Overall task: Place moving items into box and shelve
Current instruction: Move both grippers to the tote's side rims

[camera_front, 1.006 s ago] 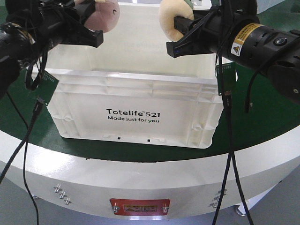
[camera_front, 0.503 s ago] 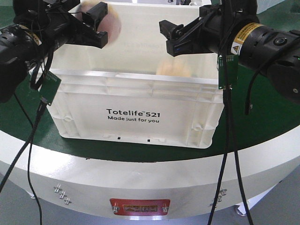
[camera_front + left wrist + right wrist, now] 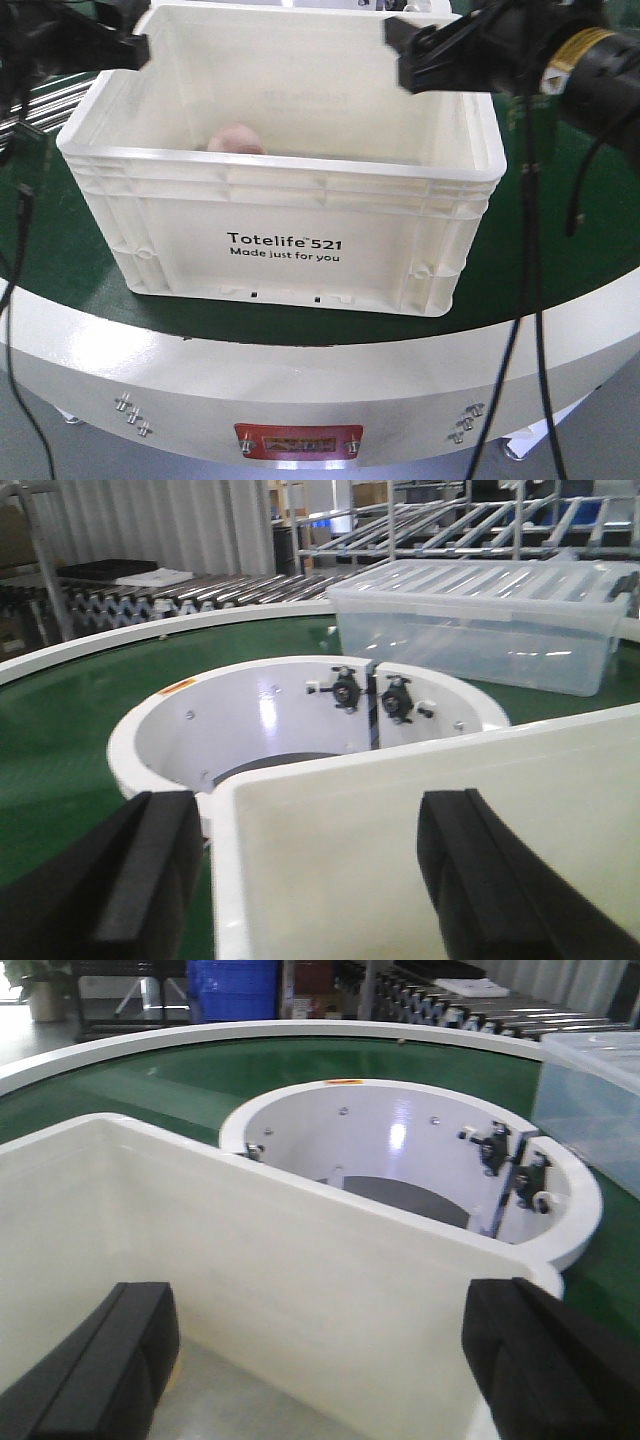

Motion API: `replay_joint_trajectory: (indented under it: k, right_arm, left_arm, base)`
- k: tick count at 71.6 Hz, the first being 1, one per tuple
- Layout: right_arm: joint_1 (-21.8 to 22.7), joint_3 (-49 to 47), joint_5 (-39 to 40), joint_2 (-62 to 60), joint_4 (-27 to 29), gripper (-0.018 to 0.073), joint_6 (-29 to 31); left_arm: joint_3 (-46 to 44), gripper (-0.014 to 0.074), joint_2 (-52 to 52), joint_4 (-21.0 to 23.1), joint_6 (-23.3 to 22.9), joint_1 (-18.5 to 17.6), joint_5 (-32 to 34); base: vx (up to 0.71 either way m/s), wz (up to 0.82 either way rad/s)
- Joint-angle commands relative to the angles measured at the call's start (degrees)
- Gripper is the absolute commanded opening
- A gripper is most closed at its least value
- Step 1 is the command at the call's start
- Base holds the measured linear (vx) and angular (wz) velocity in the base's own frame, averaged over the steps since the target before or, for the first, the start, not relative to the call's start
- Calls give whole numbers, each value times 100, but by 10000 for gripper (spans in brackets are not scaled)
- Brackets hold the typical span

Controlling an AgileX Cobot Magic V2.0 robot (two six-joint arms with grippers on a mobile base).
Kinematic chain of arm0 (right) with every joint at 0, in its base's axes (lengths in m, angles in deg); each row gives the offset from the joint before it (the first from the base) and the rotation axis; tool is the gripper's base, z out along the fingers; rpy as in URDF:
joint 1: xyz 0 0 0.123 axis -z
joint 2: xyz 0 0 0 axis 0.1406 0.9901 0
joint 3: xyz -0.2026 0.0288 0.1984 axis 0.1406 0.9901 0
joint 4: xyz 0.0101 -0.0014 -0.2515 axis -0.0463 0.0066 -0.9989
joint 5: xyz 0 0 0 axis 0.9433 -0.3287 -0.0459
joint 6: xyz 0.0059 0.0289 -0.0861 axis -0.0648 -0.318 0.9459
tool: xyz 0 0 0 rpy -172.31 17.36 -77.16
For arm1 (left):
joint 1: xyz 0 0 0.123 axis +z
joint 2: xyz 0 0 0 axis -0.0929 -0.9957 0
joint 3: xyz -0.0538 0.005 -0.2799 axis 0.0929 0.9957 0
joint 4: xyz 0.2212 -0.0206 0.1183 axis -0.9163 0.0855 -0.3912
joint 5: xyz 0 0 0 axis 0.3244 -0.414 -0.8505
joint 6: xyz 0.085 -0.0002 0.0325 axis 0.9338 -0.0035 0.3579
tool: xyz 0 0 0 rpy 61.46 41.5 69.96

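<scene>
Right now your box (image 3: 180,240) sits upright on the green tabletop (image 3: 570,280), printed side toward the front camera. A pink rounded item (image 3: 235,138) lies inside it (only its top shows over the near rim). Your left end effector (image 3: 320,880) hovers at the box's far left corner, its fingers (image 3: 150,870) spread wide and holding nothing, one on each side of that corner. Your right end effector (image 3: 330,1360) hangs over the far right part of the box, likewise spread and empty, with the box's inner walls and floor between its fingers.
</scene>
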Motion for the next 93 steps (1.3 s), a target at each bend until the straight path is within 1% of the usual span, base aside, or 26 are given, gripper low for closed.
replay_joint_trajectory:
  k: [1, 8, 13, 18, 22, 27, 32, 41, 45, 52, 58, 66, 72, 86, 93]
  right_arm:
    - [269, -209, 263, -305, 10, 587, -18]
    - [479, -209, 154, -422, 13, 578, -18]
    - [493, -253, -59, -465, 202, 579, -167]
    - [493, -492, -690, -417, 357, 579, -335]
    - [493, -810, -1307, -322, 357, 579, -336]
    - [488, -1233, -1978, -137, 357, 579, -329]
    - [488, -1726, -2504, 65, 415, 579, -317]
    - [488, -2529, -3261, 448, 656, 579, -140]
    - [488, -2855, -3473, 633, 915, 579, 86]
    - [488, -3327, -3848, 934, 1397, 579, 484]
    - [488, -3655, -4143, 1160, 1726, 579, 693]
    - [488, -3941, -4403, 1461, 1919, 579, 730]
    - [488, -4021, -4627, 1626, 1935, 578, 734]
    - [488, -4021, -5120, 1956, 1935, 578, 666]
    - [488, -4021, -5242, 2083, 1912, 578, 576]
  left_arm:
    - [-185, 576, 328, 75, 136, 194, 113]
    - [-185, 576, 415, 75, 125, 371, -141]
    - [-185, 576, 452, 87, 70, 436, -315]
    - [-295, 573, 445, 89, 70, 475, -695]
    - [-523, 567, 391, 81, 70, 475, -1224]
    - [-932, 557, 231, 75, 70, 501, -1850]
    - [-1366, 546, 19, 88, 70, 524, -2320]
    - [-2181, 536, -426, 145, 65, 524, -2952]
    - [-2516, 536, -617, 244, 35, 524, -3179]
    - [-2982, 536, -914, 244, -158, 524, -3563]
    - [-3276, 536, -1140, 244, -259, 524, -3845]
    - [-3510, 536, -1408, 244, -405, 524, -4103]
    - [-3570, 536, -1553, 244, -541, 524, -4320]
    - [-3578, 536, -1711, 244, -536, 524, -4649]
    - [-3578, 536, -1770, 244, -536, 524, -4718]
  base:
    - [0, 0]
    - [0, 0]
    - [0, 0]
    - [0, 0]
    - [0, 0]
    - [0, 0]
    - [0, 0]
    - [0, 0]
    - [0, 0]
    - [0, 0]
    - [0, 0]
    - [0, 0]
    - [0, 0]
    - [0, 0]
    - [0, 0]
